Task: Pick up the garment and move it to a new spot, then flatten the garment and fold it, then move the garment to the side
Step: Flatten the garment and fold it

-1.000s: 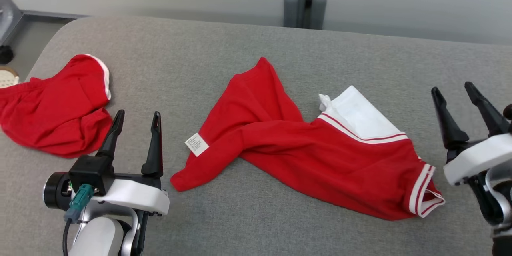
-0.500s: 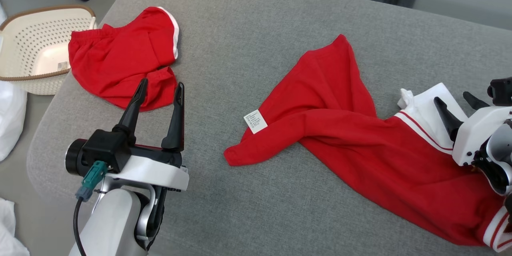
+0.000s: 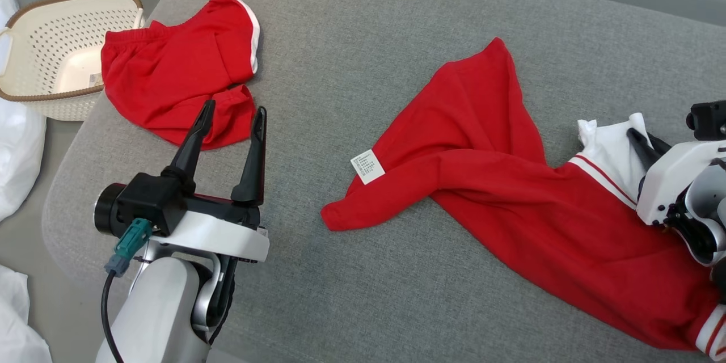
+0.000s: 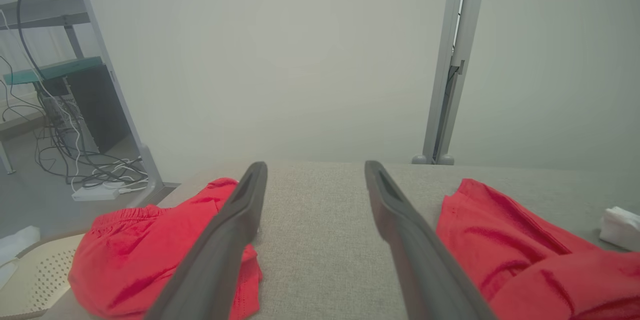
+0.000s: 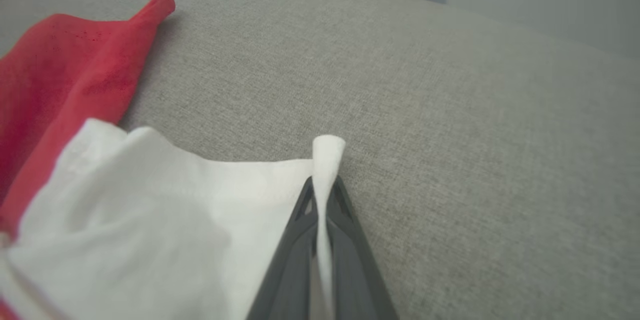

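Note:
A red garment (image 3: 510, 204) with a white panel (image 3: 610, 150) and striped trim lies crumpled across the grey cushioned surface (image 3: 363, 39). A small white label (image 3: 367, 165) sticks out near its left end. My right gripper (image 3: 644, 139) is shut on the corner of the white panel, and the pinched white fabric (image 5: 327, 160) pokes up between its fingertips (image 5: 320, 195). My left gripper (image 3: 233, 113) hovers open at the lower left, apart from the garment (image 4: 525, 255), with bare surface between its fingers (image 4: 235, 225).
A second red garment (image 3: 176, 79) with white edging lies at the surface's left end, just beyond my left fingertips. A cream perforated basket (image 3: 51, 51) stands on the floor past the left edge. White cloth (image 3: 17, 142) lies on the floor. A grey post (image 4: 450, 60) rises behind.
My right gripper has come in over the white panel and shut on its corner. The head camera swung left and down, bringing the basket into view. My left gripper stays open.

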